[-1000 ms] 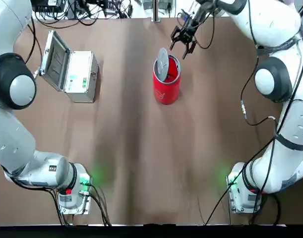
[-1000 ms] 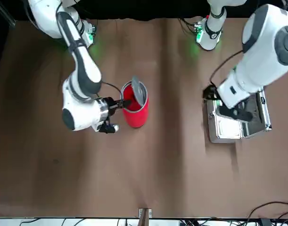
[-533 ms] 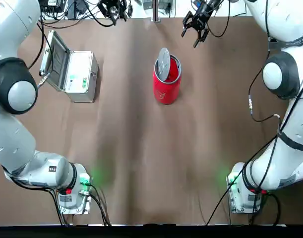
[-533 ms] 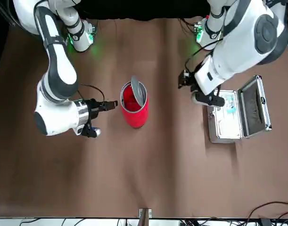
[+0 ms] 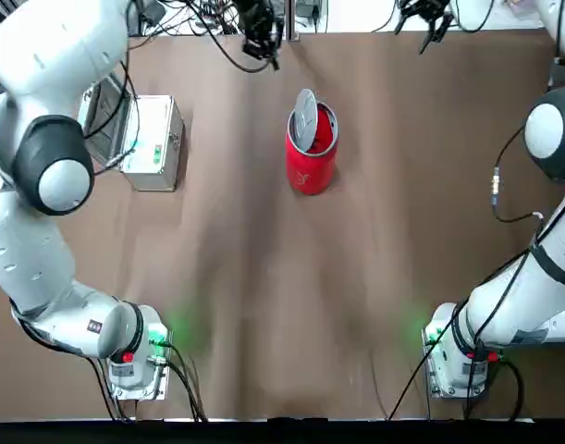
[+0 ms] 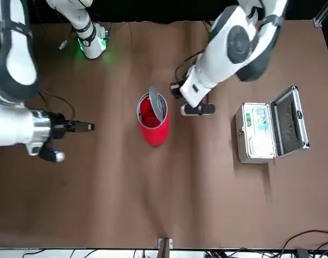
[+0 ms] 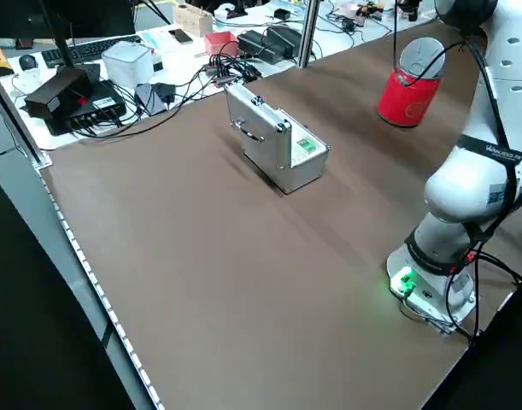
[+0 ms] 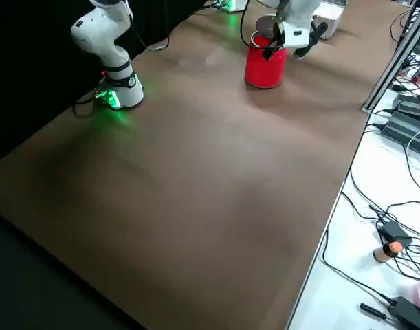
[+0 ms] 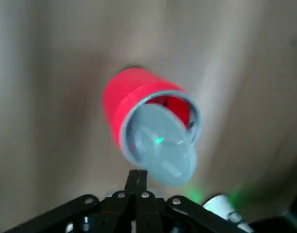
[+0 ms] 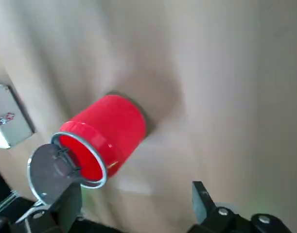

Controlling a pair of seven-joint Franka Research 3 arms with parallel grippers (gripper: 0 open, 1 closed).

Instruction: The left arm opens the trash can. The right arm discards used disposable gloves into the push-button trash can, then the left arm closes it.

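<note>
Bin (image 5: 311,143) mid-counter, lid (image 5: 303,118) up. Gloves probably inside, not visible. L tool (image 5: 262,37) closed, near bin; R tool (image 5: 426,14) open, empty, right of bin. Press lid squarely from above.

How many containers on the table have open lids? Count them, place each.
2. The trash can stands mid-table, toward the far edge; the silver case sits at the robot's left. None appears hidden.
</note>
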